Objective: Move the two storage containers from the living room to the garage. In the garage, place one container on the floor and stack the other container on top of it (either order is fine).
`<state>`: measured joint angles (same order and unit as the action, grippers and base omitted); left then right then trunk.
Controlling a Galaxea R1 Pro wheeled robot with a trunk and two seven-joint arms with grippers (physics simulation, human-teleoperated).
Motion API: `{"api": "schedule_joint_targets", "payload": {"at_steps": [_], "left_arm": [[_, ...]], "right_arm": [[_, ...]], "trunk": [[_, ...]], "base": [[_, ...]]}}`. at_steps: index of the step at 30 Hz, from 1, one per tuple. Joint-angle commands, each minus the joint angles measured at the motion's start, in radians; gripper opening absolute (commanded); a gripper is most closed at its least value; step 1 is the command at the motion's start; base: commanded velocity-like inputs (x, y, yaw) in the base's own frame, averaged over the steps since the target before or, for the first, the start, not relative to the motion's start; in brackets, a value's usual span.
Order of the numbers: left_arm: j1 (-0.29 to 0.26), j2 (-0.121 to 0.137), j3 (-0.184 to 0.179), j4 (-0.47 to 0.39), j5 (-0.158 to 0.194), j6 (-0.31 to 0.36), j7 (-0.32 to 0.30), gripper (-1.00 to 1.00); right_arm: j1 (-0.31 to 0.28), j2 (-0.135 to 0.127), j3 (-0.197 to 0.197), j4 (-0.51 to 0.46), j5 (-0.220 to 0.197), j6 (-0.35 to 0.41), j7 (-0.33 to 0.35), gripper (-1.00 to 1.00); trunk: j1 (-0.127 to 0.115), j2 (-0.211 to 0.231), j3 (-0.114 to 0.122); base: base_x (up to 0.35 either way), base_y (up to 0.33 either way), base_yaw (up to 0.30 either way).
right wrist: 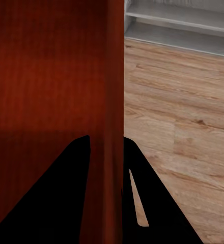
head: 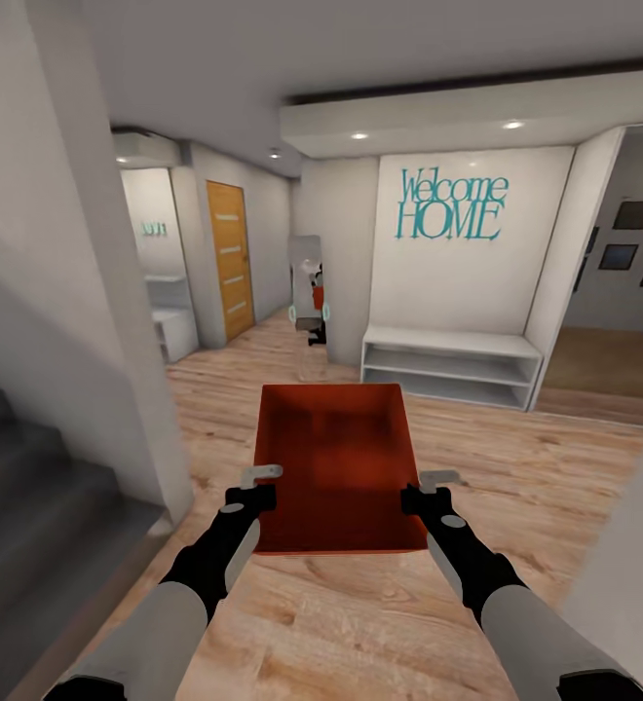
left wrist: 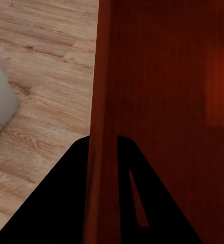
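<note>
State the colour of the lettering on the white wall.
Teal; the "Welcome HOME" lettering shows best in the head view.

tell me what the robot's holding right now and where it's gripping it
One storage container, carried between both arms: left claw clamps its left side wall, right claw its right side wall.

The storage container [head: 336, 467] I'm carrying looks like matt orange-red plastic, faintly ribbed along its wall in my wrist views. My left gripper [head: 260, 484] and right gripper [head: 431, 487] have black fingers on matt black housings; the forearms are smooth grey. The floor [head: 516, 467] is light wood plank with visible grain and a low sheen. The shelf unit [head: 450, 365] is smooth, white, painted-looking. The door [head: 229, 258] seems to be glossy orange wood, though it's too far to be sure.
</note>
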<state>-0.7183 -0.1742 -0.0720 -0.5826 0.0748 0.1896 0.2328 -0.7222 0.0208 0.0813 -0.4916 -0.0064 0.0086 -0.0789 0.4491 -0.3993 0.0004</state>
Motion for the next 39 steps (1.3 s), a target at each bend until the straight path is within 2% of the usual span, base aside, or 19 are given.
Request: {"api": "schedule_joint_targets", "payload": {"at_steps": [1,39], "left_arm": [[0.000,0.000,-0.004,0.001,0.016,0.005,0.011,-1.00],[0.000,0.001,-0.004,0.000,0.016,0.005,0.011,-1.00]], "right_arm": [[0.000,0.001,0.000,-0.014,0.002,0.001,-0.002,-1.00],[0.000,0.000,0.000,-0.013,0.003,0.000,-0.001,-1.00]], "trunk": [[0.001,-0.001,0.000],[0.001,-0.001,0.000]], "base": [[0.322,0.000,0.000],[0.322,0.000,0.000]]}}
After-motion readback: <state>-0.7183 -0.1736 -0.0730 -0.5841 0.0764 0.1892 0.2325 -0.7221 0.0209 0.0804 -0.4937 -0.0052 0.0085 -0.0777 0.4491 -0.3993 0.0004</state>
